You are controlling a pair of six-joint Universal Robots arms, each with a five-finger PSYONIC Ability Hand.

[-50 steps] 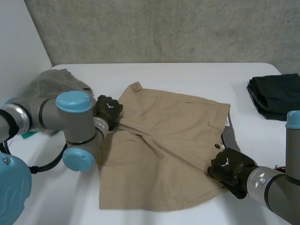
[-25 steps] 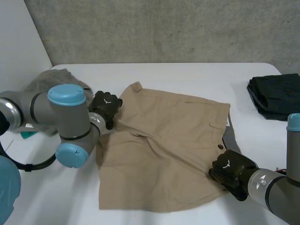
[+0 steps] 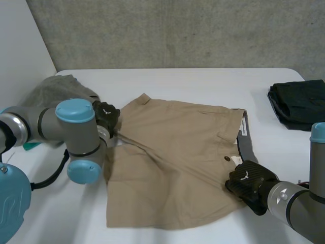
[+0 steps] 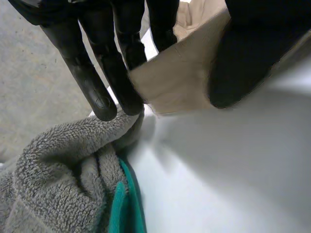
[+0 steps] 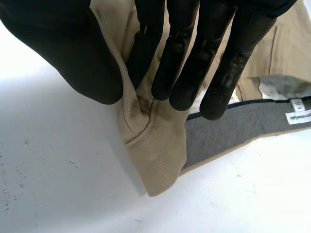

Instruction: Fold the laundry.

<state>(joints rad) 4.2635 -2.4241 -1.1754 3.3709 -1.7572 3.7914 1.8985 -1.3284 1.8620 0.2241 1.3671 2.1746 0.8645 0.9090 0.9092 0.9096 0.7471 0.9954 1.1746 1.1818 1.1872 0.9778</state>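
From my station the white table (image 3: 177, 81) runs wall to wall across the head view. The khaki shorts (image 3: 172, 162) lie spread on its middle, mostly flat, with a long crease running from the far left toward the near right. A grey towel (image 3: 53, 91) is heaped at the far left, just beside the shorts, and a black garment (image 3: 299, 104) sits folded at the far right, well apart from them.

My left arm (image 3: 71, 129) reaches across the left side and partly covers the towel. My right arm (image 3: 297, 203) comes in at the near right.

The left hand (image 3: 105, 116) is on the shorts' left edge, close to the far-left corner. In its wrist view I see straight fingers (image 4: 90, 73) and the thumb (image 4: 243, 63) pinching a flap of the khaki cloth (image 4: 175, 82), with the towel (image 4: 58, 184) at the fingertips.

The right hand (image 3: 249, 182) sits on the near-right corner, by the waistband. Its wrist view shows the thumb (image 5: 63, 53) and fingers (image 5: 180, 63) clamped on a bunched fold of khaki (image 5: 150, 136).

The grey waistband lining (image 3: 246, 145) is turned up along the right edge. A teal cloth (image 4: 119, 204) peeks from under the towel. A small white label (image 5: 296, 116) lies on the lining, and a button (image 3: 227, 158) shows near the right hand.
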